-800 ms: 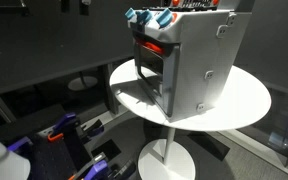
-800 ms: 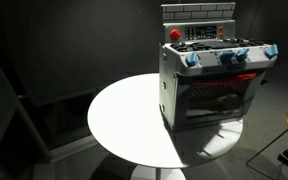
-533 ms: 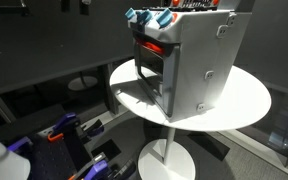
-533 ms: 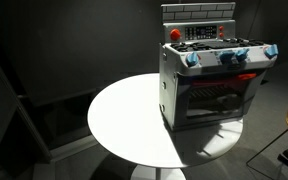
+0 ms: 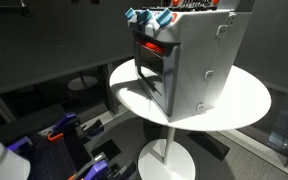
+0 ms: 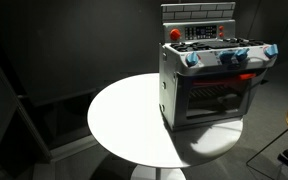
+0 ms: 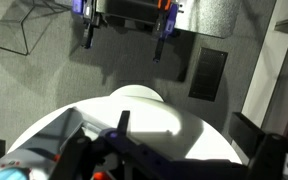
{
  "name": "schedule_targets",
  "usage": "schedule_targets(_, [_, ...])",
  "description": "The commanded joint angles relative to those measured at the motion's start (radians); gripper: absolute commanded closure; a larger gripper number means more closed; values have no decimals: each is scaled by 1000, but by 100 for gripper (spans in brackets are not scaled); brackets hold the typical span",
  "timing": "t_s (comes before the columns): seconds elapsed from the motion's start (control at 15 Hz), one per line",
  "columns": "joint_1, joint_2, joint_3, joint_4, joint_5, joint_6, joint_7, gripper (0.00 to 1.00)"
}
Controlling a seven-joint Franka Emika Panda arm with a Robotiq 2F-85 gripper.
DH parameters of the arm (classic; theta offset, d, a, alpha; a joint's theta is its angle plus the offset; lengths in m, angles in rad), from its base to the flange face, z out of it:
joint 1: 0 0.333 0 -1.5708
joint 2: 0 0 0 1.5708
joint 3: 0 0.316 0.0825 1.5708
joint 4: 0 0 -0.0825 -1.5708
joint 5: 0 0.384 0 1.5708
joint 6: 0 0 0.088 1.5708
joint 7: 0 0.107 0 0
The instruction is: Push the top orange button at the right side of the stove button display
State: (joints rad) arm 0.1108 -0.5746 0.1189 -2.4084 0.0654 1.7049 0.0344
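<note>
While peering down through the wrist view, can make out the gripper [image 7: 179, 125], dark and blurred along the bottom edge, fingers spread wide, nothing between them, white round table [image 7: 144, 105] below. Over in both exterior views, find the grey stove [image 5: 189, 60] [image 6: 209, 85] upright and off-centre on that table, blue knobs [image 6: 229, 56] on top.

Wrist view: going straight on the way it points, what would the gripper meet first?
Probably the white round table, near its rim. The gripper, fingers open, comes in from the top with grey floor between them. Depth is unclear, so it might miss the rim and reach the floor.
</note>
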Motion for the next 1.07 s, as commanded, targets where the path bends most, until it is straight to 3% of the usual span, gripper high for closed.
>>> schedule_targets(0.0, [-25,16,5,95,-52,33,23,0])
schedule_targets(0.4, [-85,21,12,163,-209,190,78,0])
schedule_targets(1.0, [-195,24,-6,139,-392,458,178,0])
